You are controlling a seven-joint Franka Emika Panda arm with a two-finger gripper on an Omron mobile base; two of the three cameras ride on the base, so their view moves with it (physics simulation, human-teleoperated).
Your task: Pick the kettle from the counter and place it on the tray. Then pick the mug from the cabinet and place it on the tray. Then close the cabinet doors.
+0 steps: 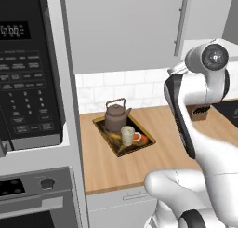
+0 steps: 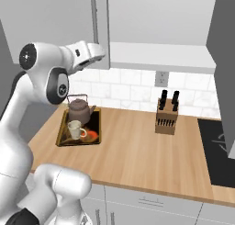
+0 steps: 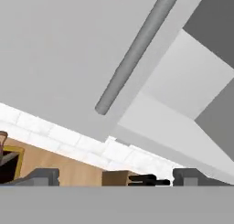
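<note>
- Kettle [image 1: 116,115] stands upright on the tray [image 1: 106,135], at its back end near the tiled wall; that first step looks done.
- Mug [image 1: 128,135] sits on the same tray just in front of the kettle, with the tray's orange-red spot beside it, so the second step also looks done.
- Tray rests flat on the counter [image 1: 153,152], toward its left end beside the microwave [image 1: 28,69].
- Cabinet doors are what remains: the left door [image 1: 130,27] with its bar handle [image 1: 181,24] appears flush and closed in the left base view, while in the right base view the right door [image 2: 225,72] stands swung out, edge-on, with the pale inside of the cabinet [image 2: 160,54] showing between the two.
- Gripper [image 3: 114,177] is raised to door height close to the left door's handle, its fingers spread wide with nothing between them.
- My judgement: two of three steps finished; the right door is not yet shut.
</note>
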